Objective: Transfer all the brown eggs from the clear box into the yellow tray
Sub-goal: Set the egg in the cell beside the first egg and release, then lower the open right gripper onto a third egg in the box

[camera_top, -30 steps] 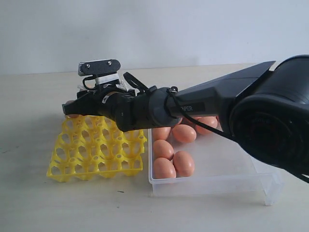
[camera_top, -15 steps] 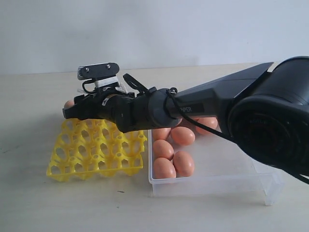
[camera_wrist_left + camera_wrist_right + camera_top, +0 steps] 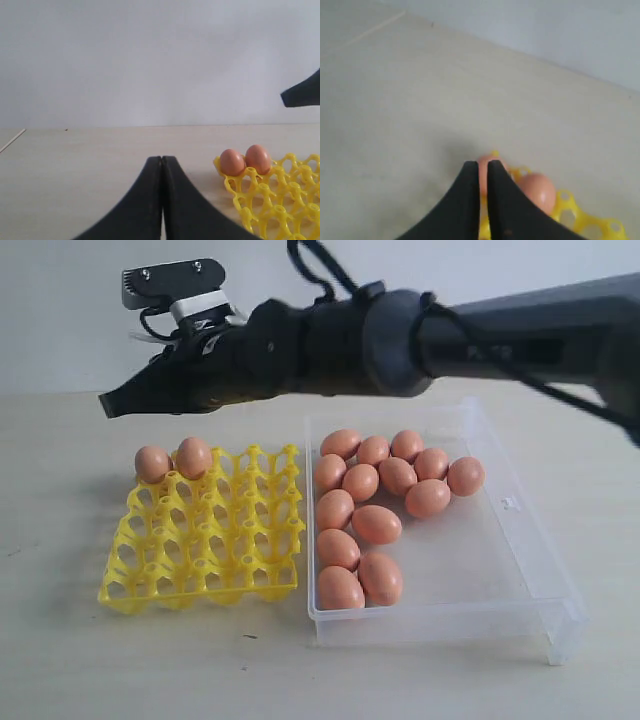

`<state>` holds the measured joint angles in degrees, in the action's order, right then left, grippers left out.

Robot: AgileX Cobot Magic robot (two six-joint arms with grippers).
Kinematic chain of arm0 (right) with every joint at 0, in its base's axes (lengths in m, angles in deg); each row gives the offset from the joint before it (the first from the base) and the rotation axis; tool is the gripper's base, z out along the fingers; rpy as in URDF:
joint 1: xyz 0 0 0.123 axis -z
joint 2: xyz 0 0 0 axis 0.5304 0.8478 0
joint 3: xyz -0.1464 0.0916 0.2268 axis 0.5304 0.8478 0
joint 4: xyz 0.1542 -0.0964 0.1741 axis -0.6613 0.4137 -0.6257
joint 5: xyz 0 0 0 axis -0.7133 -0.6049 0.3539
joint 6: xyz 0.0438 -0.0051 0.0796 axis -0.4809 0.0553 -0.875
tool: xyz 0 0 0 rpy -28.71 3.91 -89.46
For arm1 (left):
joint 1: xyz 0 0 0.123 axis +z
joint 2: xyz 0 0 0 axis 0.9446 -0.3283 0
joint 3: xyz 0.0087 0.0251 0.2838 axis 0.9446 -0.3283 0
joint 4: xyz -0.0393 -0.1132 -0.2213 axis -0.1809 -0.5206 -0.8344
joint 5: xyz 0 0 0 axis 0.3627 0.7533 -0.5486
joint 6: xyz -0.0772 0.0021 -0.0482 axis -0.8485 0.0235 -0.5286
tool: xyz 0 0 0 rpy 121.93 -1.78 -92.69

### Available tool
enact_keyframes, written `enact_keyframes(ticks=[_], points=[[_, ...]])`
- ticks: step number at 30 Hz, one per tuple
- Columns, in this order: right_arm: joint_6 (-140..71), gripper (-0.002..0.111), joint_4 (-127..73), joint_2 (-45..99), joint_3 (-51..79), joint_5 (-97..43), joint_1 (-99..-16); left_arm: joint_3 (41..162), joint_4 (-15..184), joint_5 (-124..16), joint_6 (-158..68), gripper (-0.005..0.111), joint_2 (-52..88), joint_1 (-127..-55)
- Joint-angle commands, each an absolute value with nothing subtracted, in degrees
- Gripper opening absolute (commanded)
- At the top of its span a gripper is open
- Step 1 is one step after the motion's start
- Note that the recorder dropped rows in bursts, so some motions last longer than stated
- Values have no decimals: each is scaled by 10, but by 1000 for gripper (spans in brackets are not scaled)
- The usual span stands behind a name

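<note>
The yellow tray (image 3: 200, 540) holds two brown eggs (image 3: 172, 459) side by side in its back-left cups; the left wrist view shows this pair of eggs (image 3: 245, 160) too. Several more brown eggs (image 3: 375, 525) lie in the clear box (image 3: 440, 622) to the tray's right. My right gripper (image 3: 108, 403) reaches across and hangs well above the tray's back-left corner. Its fingers (image 3: 470, 200) stand almost together, only a thin slit between them, holding nothing. Below them show the two eggs (image 3: 537, 190) and the tray (image 3: 559, 195). My left gripper (image 3: 161, 159) is shut and empty, low over bare table left of the tray (image 3: 280, 200).
The right arm's dark body (image 3: 400, 335) spans the scene above the box and tray. The right gripper's tip (image 3: 300, 94) shows in the left wrist view above the tray. A pale wall stands behind the table.
My right gripper has risen from tray level, leaving an egg in the back-left corner cup. The arm has lifted with it, uncovering the tray and the eggs in the box.
</note>
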<state>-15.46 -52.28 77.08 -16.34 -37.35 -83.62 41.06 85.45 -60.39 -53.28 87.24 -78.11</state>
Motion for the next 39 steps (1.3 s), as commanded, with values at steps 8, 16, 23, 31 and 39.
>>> enact_keyframes(ticks=[8, 16, 23, 31, 39], points=[[-230, 0, -370, 673, -142, -862, -696, 409, 850, -603, -535, 0, 876, -783], [-230, 20, -369, 669, -95, -845, -659, 409, 850, -603, -535, 0, 876, -783], [-205, 59, -369, 708, -95, -845, -660, 409, 850, -603, -535, 0, 876, -783], [-157, 68, -357, 744, -95, -824, -660, 409, 850, -603, -535, 0, 876, -783], [-121, 68, -344, 769, -95, -777, -660, 409, 850, -603, -535, 0, 876, -783]])
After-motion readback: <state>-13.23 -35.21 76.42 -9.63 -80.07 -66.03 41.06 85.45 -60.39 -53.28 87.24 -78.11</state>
